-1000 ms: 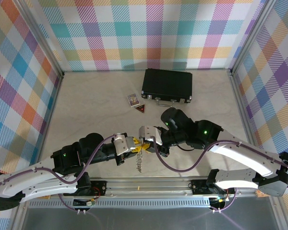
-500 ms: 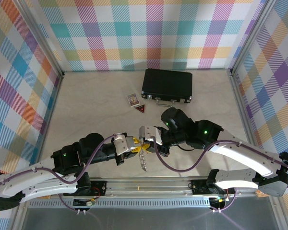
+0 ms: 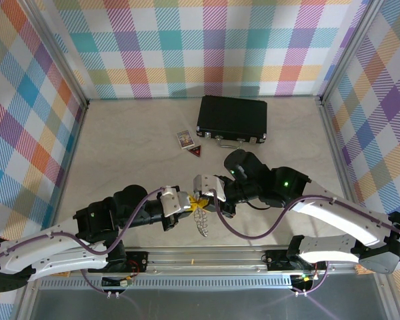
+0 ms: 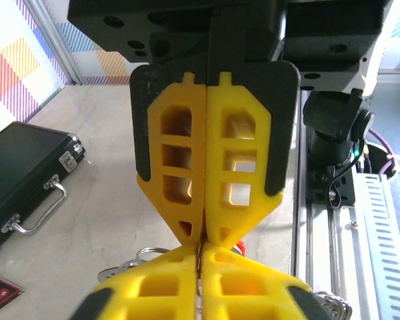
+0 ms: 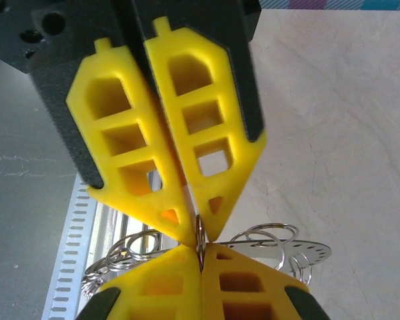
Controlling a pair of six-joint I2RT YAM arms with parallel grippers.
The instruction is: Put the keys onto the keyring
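Well above the table's near edge my left gripper (image 3: 194,203) and right gripper (image 3: 203,199) meet tip to tip. Both are shut on the same thin metal loop of the keyring (image 3: 201,224), which dangles below them as a silvery cluster. In the right wrist view the keyring's (image 5: 300,251) flat perforated plate and small rings spread to both sides of my right gripper (image 5: 201,257). In the left wrist view my left gripper (image 4: 201,257) pinches the loop. A bit of the red key head (image 4: 239,248) peeks out behind the tips; the rest of the key is hidden.
A black case (image 3: 232,119) lies at the back of the table, with a small printed card (image 3: 185,138) and a dark red triangular tag (image 3: 197,153) in front of it. A metal rail (image 3: 207,257) runs along the near edge under both arms.
The left jaws have closed tighter on the loop. The left arm has hardly moved, and the hanging cluster has swung a little to the right.
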